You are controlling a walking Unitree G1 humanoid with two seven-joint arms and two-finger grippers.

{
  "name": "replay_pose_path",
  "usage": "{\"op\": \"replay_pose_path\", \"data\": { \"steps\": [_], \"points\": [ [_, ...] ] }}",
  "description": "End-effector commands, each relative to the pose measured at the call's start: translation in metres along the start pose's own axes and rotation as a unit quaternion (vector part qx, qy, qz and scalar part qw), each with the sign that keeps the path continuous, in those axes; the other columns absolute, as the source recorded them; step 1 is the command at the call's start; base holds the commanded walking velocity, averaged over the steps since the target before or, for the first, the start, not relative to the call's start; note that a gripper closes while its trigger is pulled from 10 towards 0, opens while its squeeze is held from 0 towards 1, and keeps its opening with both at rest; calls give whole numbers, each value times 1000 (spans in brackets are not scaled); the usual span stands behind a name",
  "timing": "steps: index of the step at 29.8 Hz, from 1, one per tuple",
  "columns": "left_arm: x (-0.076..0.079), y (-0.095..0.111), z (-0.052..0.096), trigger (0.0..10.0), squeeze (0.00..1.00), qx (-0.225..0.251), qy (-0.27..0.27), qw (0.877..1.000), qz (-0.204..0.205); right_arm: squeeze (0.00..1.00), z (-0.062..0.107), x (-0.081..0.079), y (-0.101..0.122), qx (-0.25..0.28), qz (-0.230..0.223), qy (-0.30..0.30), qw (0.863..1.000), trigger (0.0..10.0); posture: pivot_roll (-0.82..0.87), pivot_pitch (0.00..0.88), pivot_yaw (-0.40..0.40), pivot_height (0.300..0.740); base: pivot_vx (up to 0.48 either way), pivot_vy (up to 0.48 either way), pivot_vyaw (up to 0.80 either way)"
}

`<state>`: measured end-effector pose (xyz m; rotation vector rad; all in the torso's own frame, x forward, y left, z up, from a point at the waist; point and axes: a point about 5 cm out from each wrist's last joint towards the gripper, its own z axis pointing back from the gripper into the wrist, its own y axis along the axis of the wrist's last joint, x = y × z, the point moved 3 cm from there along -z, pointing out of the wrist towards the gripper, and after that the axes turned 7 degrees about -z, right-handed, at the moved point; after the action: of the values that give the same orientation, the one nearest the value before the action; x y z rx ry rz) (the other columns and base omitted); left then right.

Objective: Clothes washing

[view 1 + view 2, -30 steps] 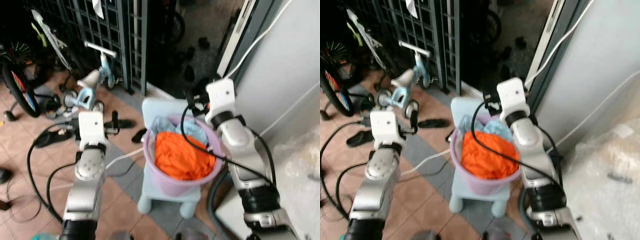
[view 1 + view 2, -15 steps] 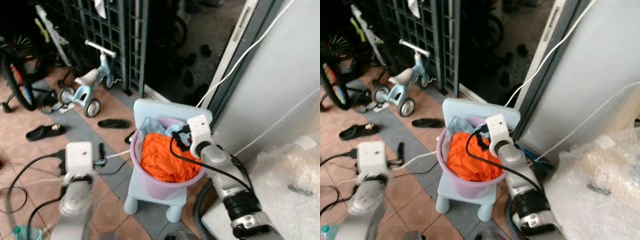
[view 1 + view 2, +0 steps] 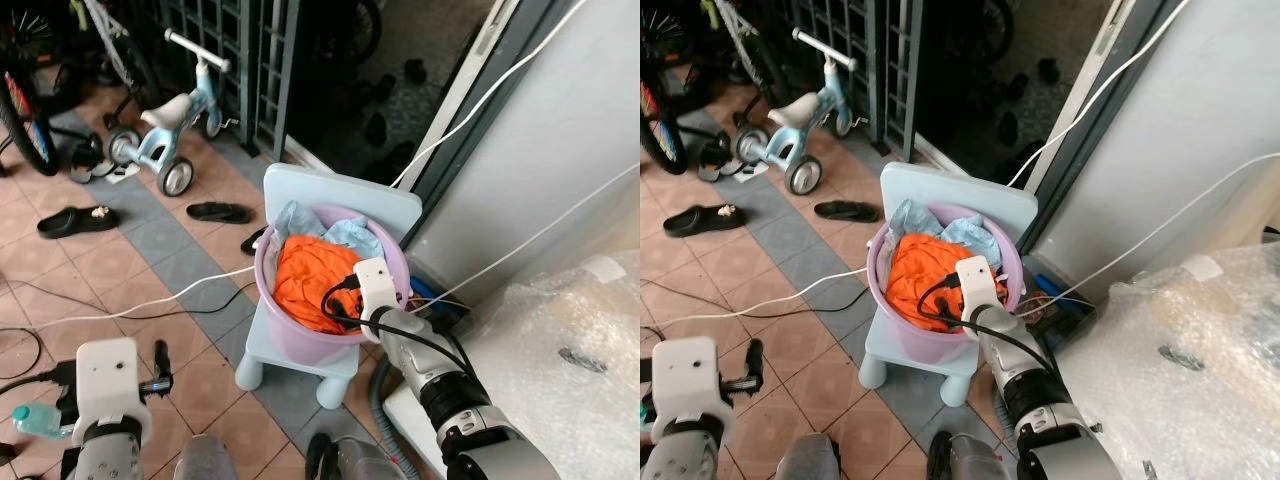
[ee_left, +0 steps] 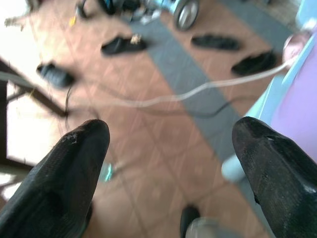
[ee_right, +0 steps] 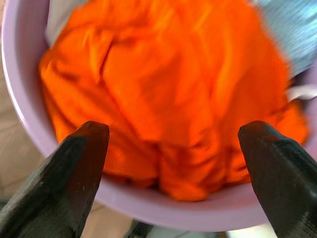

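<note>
Laundry not yet lifted
Right tool (image 5: 171,163) gapes over orange cloth (image 5: 168,89) in lilac plastic basin (image 3: 300,345); left tool (image 4: 171,163) open, idle at seven o'clock.

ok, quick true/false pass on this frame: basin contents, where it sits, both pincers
1. The purple basin stands on a light blue child's chair. True.
2. The orange garment lies on the floor tiles. False: it is in the basin, beside a light blue cloth.
3. The right pincer hangs open over the orange garment. True: its two fingers are spread wide, with nothing between them.
4. The left pincer is shut on the white cable. False: it is open above the floor, holding nothing.
5. A small blue tricycle stands by the dark grille. True.
</note>
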<state>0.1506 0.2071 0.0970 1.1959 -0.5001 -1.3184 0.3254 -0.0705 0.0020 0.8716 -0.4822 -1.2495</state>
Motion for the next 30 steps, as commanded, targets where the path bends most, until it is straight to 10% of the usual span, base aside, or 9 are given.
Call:
{"op": "replay_pose_path", "data": {
  "steps": [1,10,11,12,30],
  "points": [
    [-3,2,7,10000,0,-5,6,1000,1,0,-2,-2,-8,-10,-1,-2,1000,10000,343,278,-182,740,0,0,0],
    [-6,7,45,10000,0,-33,3,999,14,0,-10,-43,-6,30,13,25,999,9216,358,385,-211,740,0,0,0],
    [-5,7,48,10000,0,-37,4,999,19,0,-12,-49,-6,27,17,23,999,549,357,401,-219,740,0,0,0],
    [-3,6,50,10000,0,-39,3,999,20,0,-13,-49,-4,27,14,13,999,0,356,401,-222,740,0,0,0],
    [0,4,53,10000,0,-52,16,998,27,0,-15,-19,14,25,-35,-66,997,0,349,388,-261,740,0,0,0]
  ]
}}
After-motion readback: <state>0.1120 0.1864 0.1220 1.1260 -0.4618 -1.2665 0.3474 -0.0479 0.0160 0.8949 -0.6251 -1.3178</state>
